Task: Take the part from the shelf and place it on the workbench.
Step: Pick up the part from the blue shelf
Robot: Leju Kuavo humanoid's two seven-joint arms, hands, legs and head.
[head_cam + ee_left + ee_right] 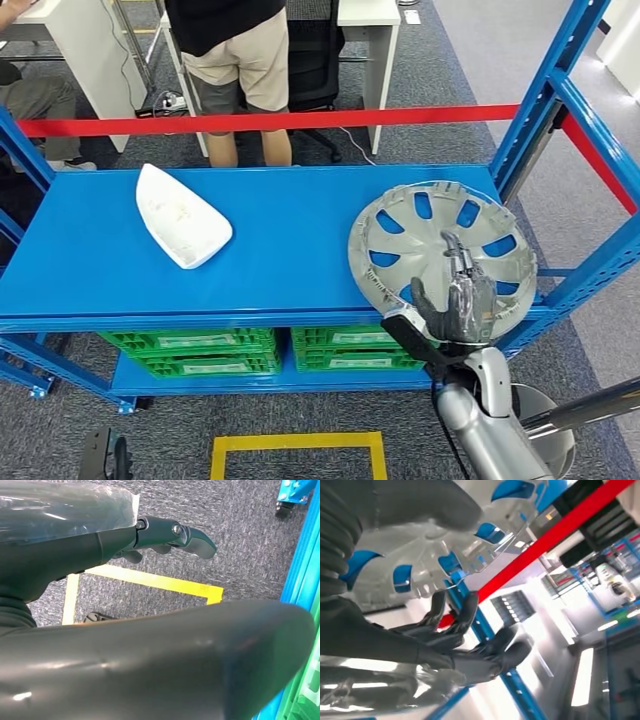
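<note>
The silver hubcap (442,257) lies at about 4 o'clock on the blue shelf (287,235), its near edge hanging over the front lip. The right hand (456,300) is over that near rim, fingers curled but not closed on it, as the right wrist view shows. The main risk, as I judge it, is the thin rim slipping from an edge hold when lifted, since the weight sits well beyond the fingers; the disc could also tilt and catch the blue upright post (540,100) at 2 o'clock. The left hand (170,535) hangs over the grey carpet with fingers extended, holding nothing. A white curved panel (181,217) rests at 10 o'clock. Behind the red bar (264,122) a person (238,60) stands near a white desk (370,15); green crates (226,350) sit below
</note>
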